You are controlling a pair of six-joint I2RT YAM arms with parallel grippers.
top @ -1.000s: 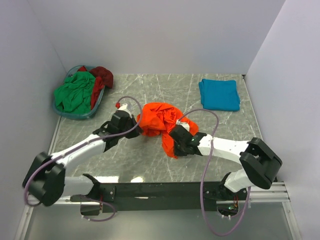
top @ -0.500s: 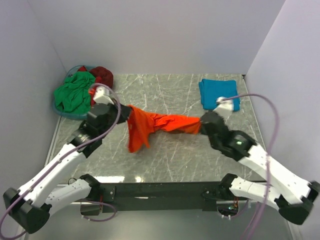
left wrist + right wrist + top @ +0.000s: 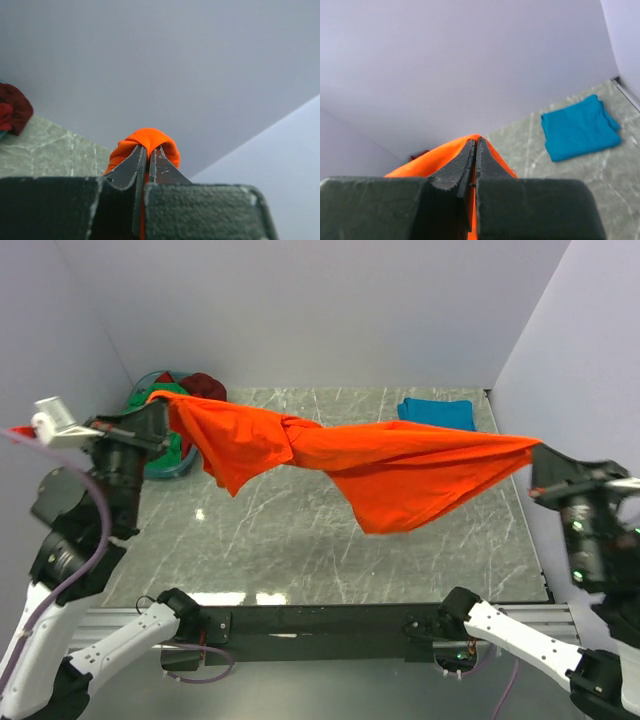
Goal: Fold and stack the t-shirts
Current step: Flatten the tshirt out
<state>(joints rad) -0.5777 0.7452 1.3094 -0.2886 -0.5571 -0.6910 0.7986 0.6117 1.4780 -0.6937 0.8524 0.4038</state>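
Both arms have swung up and apart since half a second ago, and the orange t-shirt (image 3: pixel 400 465), then a sagging rope between them, now spans the table (image 3: pixel 300 560) in mid-air. At far left, near the side wall, the left end effector (image 3: pixel 152 416) is clenched on one bunched edge of it. Behind that grip we see the blue basket (image 3: pixel 172 471) in the far left corner, holding the green t-shirt (image 3: pixel 160 452) and the dark red t-shirt (image 3: pixel 206 386). The cloth twists left of centre, then fans out, its loose lower edge hanging above the marble. The folded teal t-shirt (image 3: pixel 437 412) lies at the far right edge. The right end effector (image 3: pixel 536 454), close to the right wall, is clamped on the other corner.
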